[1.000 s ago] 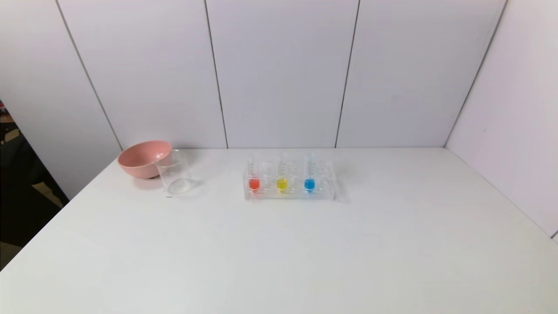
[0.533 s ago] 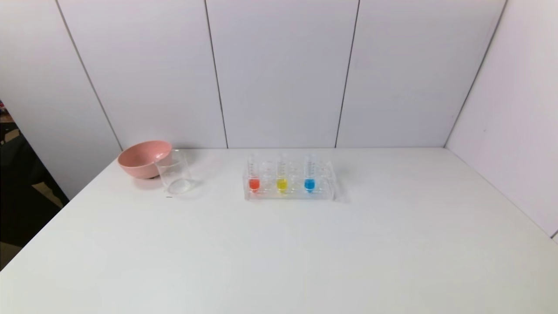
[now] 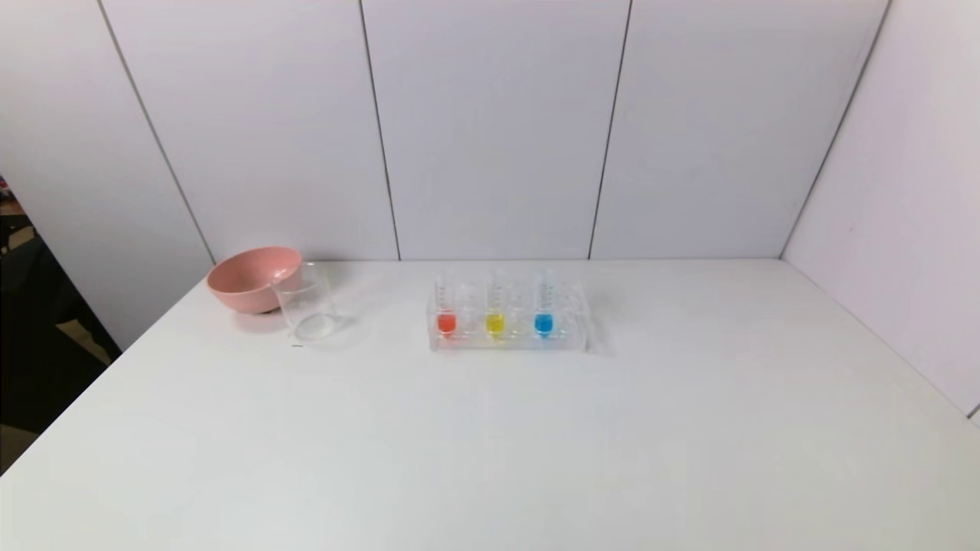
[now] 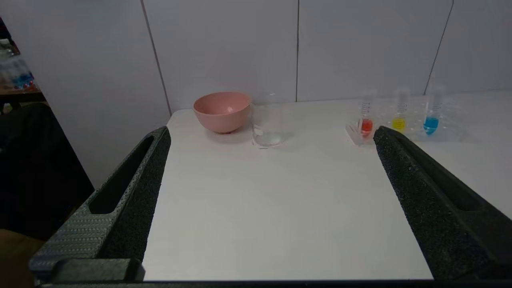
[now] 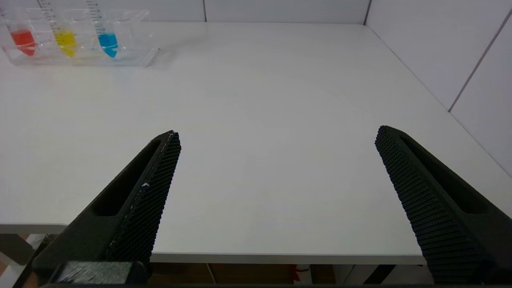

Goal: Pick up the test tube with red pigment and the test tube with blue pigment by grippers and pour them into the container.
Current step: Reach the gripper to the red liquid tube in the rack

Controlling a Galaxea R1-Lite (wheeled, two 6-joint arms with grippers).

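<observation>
From the head view, a white desk (image 3: 490, 444) carries a clear rack (image 3: 508, 321) near its far middle. Three tubes stand upright in the rack in a row: the red tube (image 3: 445, 306) at the robot's left end, the yellow tube (image 3: 494, 306) in the middle and the blue tube (image 3: 543, 304) to its right. Well apart to the left stands the glass beaker (image 3: 306, 302), touching or just in front of a pink bowl (image 3: 253, 279) close to the back wall. Neither arm shows here.

In the left wrist view, the left pincer (image 4: 272, 138) hangs over the near left part of the desk (image 4: 272, 208), its two black fingers (image 4: 136, 188) spread wide with nothing between them. Beyond them stand the pink bowl (image 4: 222, 111) and the glass beaker (image 4: 267, 126) just beside it, with the red tube (image 4: 366, 118), yellow tube (image 4: 400, 116) and blue tube (image 4: 432, 114) upright farther off.

In the right wrist view, the right pincer (image 5: 278, 138) sits at the near edge of the desk (image 5: 280, 100), fingers (image 5: 144, 200) wide apart and empty. The rack (image 5: 132, 44) lies far ahead with the red tube (image 5: 23, 38), yellow tube (image 5: 66, 40) and blue tube (image 5: 107, 40) in it.
</observation>
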